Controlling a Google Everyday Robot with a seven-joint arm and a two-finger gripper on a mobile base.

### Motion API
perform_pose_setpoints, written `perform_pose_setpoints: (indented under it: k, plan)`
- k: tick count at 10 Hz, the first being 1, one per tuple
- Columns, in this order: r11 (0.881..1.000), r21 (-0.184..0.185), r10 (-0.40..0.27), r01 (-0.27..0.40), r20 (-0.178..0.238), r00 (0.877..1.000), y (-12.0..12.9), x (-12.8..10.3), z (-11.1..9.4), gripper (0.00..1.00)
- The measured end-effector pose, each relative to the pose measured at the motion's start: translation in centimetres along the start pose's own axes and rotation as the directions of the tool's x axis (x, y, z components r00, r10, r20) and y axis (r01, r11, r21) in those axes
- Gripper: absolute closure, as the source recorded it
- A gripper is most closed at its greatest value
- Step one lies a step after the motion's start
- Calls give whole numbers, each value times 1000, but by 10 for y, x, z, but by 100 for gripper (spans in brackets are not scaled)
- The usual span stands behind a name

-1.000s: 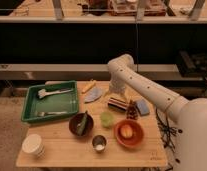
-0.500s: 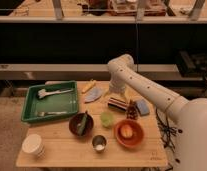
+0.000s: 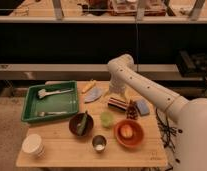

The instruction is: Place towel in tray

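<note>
A pale blue-grey towel [image 3: 93,94] lies crumpled on the wooden table, just right of the green tray [image 3: 32,116]. The tray sits at the table's left and holds metal utensils [image 3: 53,92]. My white arm comes in from the right, bends at an elbow and reaches down. My gripper [image 3: 114,97] hangs low over the table, a short way right of the towel and apart from it. Nothing shows in the gripper.
A yellow item [image 3: 88,87] lies behind the towel. A blue sponge [image 3: 142,107] and a brown object [image 3: 131,110] sit right of the gripper. In front are a dark bowl [image 3: 81,124], green cup [image 3: 106,118], orange bowl [image 3: 129,133], metal cup [image 3: 99,143] and white cup [image 3: 33,145].
</note>
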Motion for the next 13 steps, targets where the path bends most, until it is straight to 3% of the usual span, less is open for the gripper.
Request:
perform_pose_setpoints:
  k: [1,3,4,5,7,9,13]
  plan:
    - [1000,4,0,0,-2,1000,0,0,0,20]
    - [996,88,-2,6,-48,999,-13,8,-8,20]
    - [979,201,-9,26,-86,996,-30,15,-14,20]
    - [957,286,-17,52,-124,992,-49,21,-20,20]
    - [925,369,-28,94,-180,983,-83,34,-28,20]
    - [920,368,-64,137,-205,977,-117,50,-24,20]
    - [961,190,-156,199,-218,963,-149,74,25,20]
